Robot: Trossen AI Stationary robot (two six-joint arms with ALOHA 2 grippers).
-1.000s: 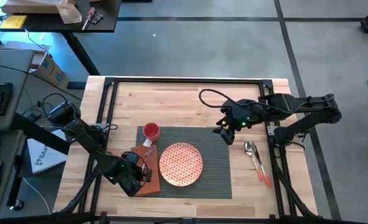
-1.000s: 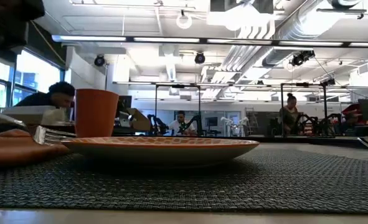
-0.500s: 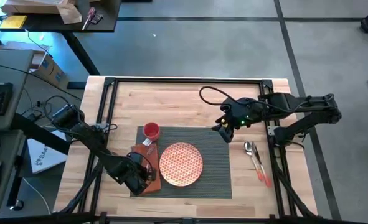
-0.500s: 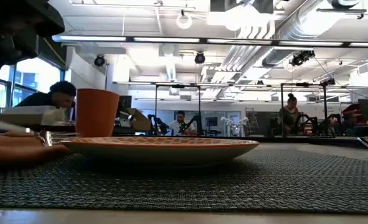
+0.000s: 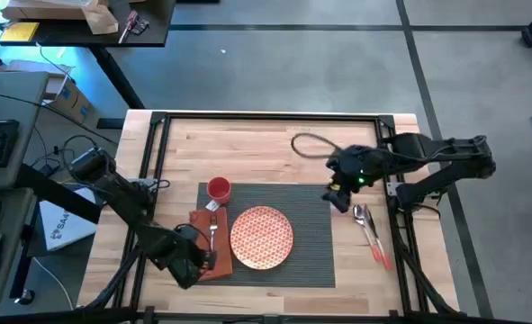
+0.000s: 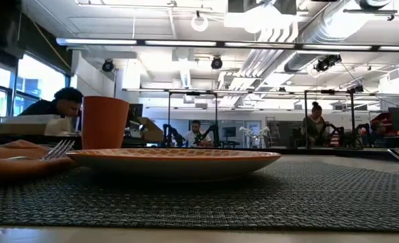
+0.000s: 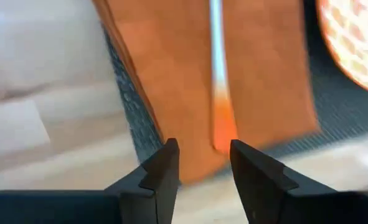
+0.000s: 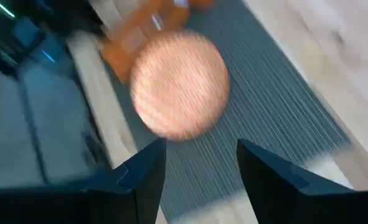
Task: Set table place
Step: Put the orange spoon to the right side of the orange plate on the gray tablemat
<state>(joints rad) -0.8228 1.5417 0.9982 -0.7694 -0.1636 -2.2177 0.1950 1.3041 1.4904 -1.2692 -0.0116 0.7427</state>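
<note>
On the light-wood table (image 5: 247, 144) lies the dark grey ribbed placemat (image 5: 311, 243). It bears an orange patterned plate (image 5: 262, 238), a red cup (image 5: 218, 189) and an orange napkin (image 5: 202, 245). A fork (image 7: 217, 68) lies along the napkin. My left gripper (image 7: 203, 146) stands open just off the napkin's near edge, the fork's handle end (image 7: 224, 132) ahead of its fingers. My right gripper (image 8: 200, 146) hangs open over the placemat's far right corner (image 5: 330, 191), with a spoon (image 5: 363, 216) close by on the bare wood.
Beside the spoon lies a utensil with a red end (image 5: 382, 256), right of the placemat. A black rail frame (image 5: 266, 117) runs around the table top. Bare wood (image 5: 247, 153) stretches beyond the placemat's far edge. People sit in the room behind (image 6: 57, 104).
My left gripper has drawn back from the fork toward the table's near left corner. The fork now lies flat on the napkin. My right gripper has shifted toward the right edge and a little nearer, closer to the spoon.
</note>
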